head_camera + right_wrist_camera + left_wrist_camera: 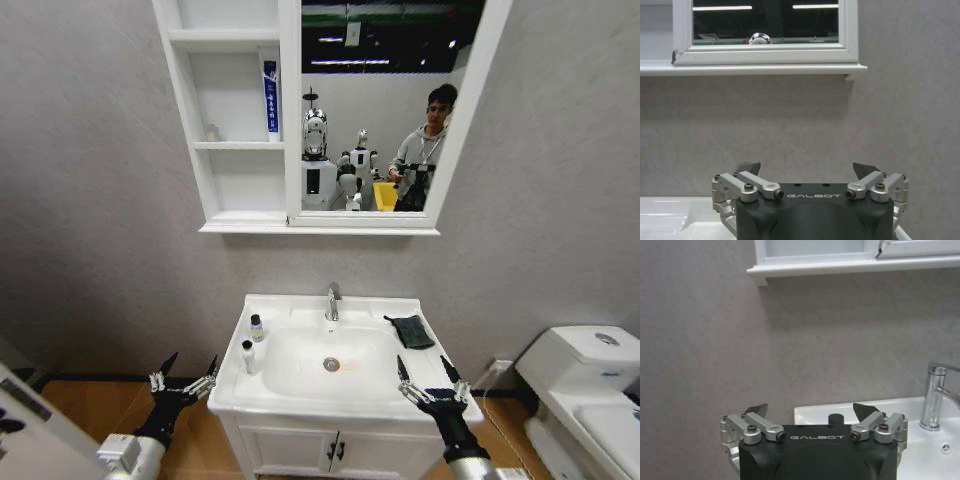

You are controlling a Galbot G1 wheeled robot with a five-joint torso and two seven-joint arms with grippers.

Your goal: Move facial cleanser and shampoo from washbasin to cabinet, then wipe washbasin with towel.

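- Left gripper (185, 377), black with silver links, fingers spread and empty, hangs just off the front-left corner of the white rectangular ceramic washbasin (300, 308)
- Two small bottles (252, 342) stand upright on its left rim
- Dark grey folded towel (411, 331) lies flat on the right rim
- Right gripper (430, 379), spread and empty, hovers over the front-right rim
- White wall-hung cabinet (240, 215) above

White washbasin (300, 395) (chrome tap (333, 301)), dark grey towel (411, 331), white cabinet (230, 215).
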